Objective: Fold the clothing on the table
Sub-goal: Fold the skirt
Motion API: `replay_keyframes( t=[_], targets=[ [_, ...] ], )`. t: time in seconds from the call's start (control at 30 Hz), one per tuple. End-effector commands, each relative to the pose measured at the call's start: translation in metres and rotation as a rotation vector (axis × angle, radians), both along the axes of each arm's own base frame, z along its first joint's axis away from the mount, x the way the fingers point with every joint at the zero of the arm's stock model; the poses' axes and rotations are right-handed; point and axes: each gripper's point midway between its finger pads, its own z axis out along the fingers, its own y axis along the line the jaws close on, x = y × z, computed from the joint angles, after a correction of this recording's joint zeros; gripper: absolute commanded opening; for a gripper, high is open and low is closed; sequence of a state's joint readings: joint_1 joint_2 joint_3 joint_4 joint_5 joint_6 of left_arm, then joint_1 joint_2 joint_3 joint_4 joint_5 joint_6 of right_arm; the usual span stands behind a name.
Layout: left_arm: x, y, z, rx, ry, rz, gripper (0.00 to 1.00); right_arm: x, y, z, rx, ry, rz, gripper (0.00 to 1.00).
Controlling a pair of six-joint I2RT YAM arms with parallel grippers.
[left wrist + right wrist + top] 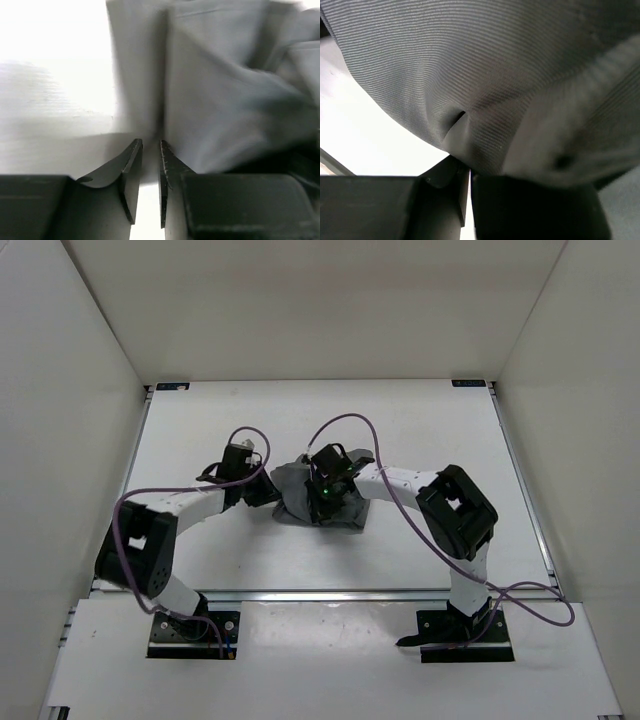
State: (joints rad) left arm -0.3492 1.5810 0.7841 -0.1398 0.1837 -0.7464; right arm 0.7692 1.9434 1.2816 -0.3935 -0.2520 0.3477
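Right gripper (468, 174): jaws pressed together, only a hairline seam between the two black fingers. A puckered tuck of the clothing (495, 75) runs straight down into the tips, so it is pinching the fabric. From that pinch the fine-ribbed dark grey cloth spreads up and away, filling nearly everything ahead of and above the jaws. A patch of white table (365, 125) shows off to the jaws' left.

Left gripper (150, 146): jaws slightly spread, a narrow slot between the tips, with bright table showing through the slot lower down. Nothing is visibly clamped. A vertical fold edge of the cloth stands directly ahead of the slot, just off the tips; I cannot tell whether it touches them. The grey fabric lies ahead and to the jaws' right in soft, blurred folds, with bare table ahead to the left.

The overhead view adds what the wrist views lack. The garment is one bunched heap between the two grippers, mid-table. The right gripper sits on top of the heap, and the left one is at the heap's side edge. That view does not resolve either jaw gap; the wrist views alone give it.
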Motion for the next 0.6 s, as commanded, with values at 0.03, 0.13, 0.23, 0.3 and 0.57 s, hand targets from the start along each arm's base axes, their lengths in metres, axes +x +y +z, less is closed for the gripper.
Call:
replay_keyframes(
  t=[0.03,0.13,0.23,0.3,0.57],
  targets=[
    [0.013,0.015,0.063,-0.010,-0.157,0.013,0.31,0.013,0.003,-0.003,-0.001,-0.018,0.003,0.06],
    [0.012,0.022,0.076,0.014,-0.174,0.007,0.33,0.015,0.012,0.027,0.055,-0.078,0.039,0.27],
    [0.005,0.025,0.082,-0.005,-0.182,-0.003,0.33,0.021,0.017,0.071,0.138,-0.139,0.042,0.34],
    [0.001,0.024,0.083,-0.017,-0.180,-0.012,0.35,0.021,0.017,0.102,0.202,-0.167,0.044,0.38],
    [-0.021,0.024,0.086,-0.004,-0.147,-0.132,0.99,0.028,-0.077,0.132,0.155,-0.194,-0.151,0.48]
  ],
)
